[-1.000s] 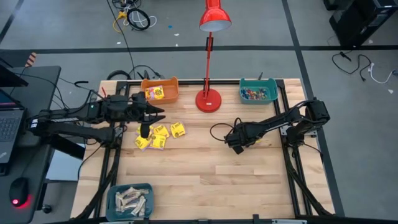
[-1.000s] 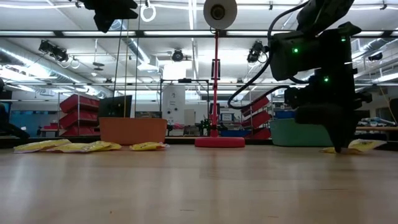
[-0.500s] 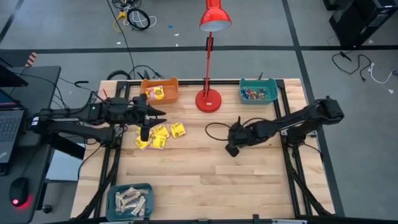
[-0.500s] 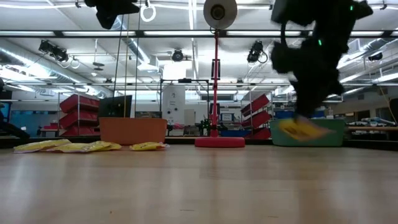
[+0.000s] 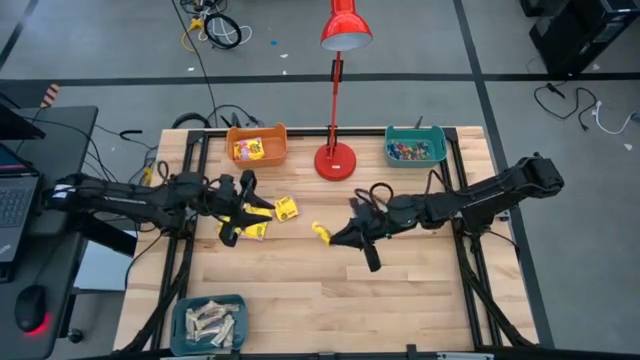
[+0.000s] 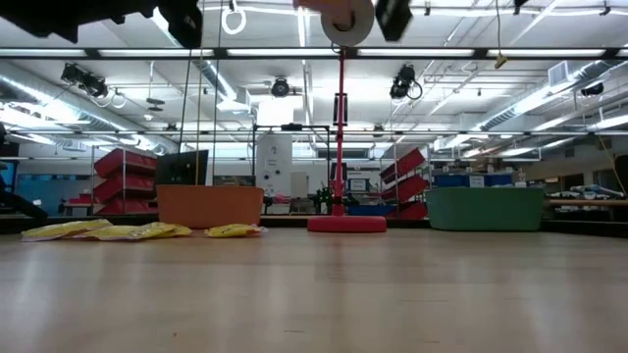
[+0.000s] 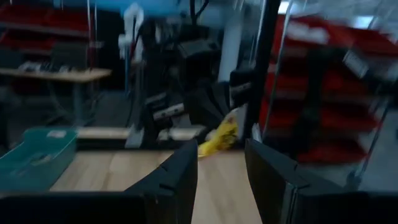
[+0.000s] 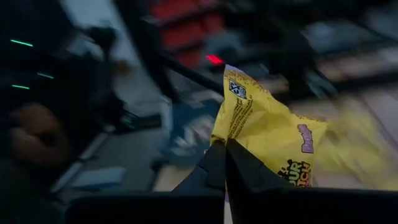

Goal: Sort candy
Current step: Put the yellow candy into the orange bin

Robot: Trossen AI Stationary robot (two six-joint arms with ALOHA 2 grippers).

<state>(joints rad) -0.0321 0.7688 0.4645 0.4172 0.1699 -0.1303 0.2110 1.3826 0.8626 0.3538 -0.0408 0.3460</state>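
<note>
The right claw (image 5: pixel 330 238) has carried a yellow packet (image 5: pixel 320 232) leftward.

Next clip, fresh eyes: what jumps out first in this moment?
The red desk lamp stands at the table's far edge, between the orange bin and the teal bin. Near the table's middle, the right gripper is shut on a yellow candy packet, lifted off the wood. The left gripper hangs open over the scattered yellow packets.
</note>
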